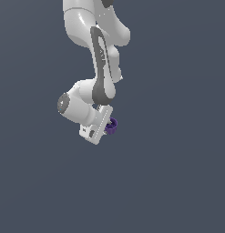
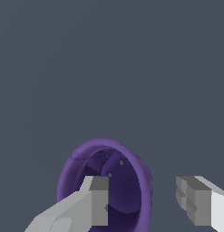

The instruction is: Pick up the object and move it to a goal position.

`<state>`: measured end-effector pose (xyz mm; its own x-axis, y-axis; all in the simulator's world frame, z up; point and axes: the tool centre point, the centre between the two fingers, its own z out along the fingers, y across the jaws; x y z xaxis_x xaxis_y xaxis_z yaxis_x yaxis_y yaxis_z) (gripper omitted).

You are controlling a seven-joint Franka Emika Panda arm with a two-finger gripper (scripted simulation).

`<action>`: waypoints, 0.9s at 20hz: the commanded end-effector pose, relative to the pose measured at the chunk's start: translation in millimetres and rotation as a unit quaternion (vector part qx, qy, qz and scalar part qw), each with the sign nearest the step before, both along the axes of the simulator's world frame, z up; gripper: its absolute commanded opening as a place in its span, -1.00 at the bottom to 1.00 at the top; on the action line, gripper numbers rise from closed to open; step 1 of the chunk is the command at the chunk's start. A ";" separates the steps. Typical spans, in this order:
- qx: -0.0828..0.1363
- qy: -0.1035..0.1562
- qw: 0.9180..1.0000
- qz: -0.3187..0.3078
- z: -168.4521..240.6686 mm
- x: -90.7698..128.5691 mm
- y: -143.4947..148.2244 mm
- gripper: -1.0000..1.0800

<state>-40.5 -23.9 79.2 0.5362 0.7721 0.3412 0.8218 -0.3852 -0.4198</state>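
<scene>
Jaws (image 2: 143, 201) spread, blocky grey pads | one inside glossy purple hollow cup (image 2: 124, 181)

From my exterior view, the arm (image 1: 101, 59) comes down from 12 o'clock, and the gripper (image 1: 106, 129) sits at its lower end, near frame centre. The cup (image 1: 112, 126) lies at the gripper's 3 o'clock, touching it. In the wrist view, one finger (image 2: 93, 204) sits before the cup's (image 2: 104, 181) hollow; the other finger (image 2: 195, 199) stands apart, outside the rim.
</scene>
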 end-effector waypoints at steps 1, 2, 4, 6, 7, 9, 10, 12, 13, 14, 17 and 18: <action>0.020 -0.013 1.000 0.018 -0.9 -0.5 0.1 0.23; 0.028 -0.018 0.999 0.025 -1.1 -0.7 0.1 0.23; 0.044 -0.029 0.998 0.038 -1.5 -0.9 0.0 0.23; 0.060 -0.041 0.996 0.052 -1.6 -1.0 0.0 0.23; 0.068 -0.047 0.995 0.058 -1.6 -1.0 -0.1 0.23; 0.084 -0.060 0.992 0.071 -1.3 -1.0 -0.2 0.23; 0.092 -0.066 0.991 0.077 -1.1 -0.9 -0.3 0.23; 0.108 -0.080 0.987 0.089 -0.5 -0.7 -0.5 0.23; 0.115 -0.088 0.985 0.095 -0.2 -0.6 -0.6 0.23; 0.123 -0.095 0.983 0.100 0.3 -0.4 -0.8 0.23; 0.145 -0.118 0.975 0.117 1.9 0.3 -1.4 0.23; 0.152 -0.125 0.973 0.122 2.5 0.6 -1.6 0.23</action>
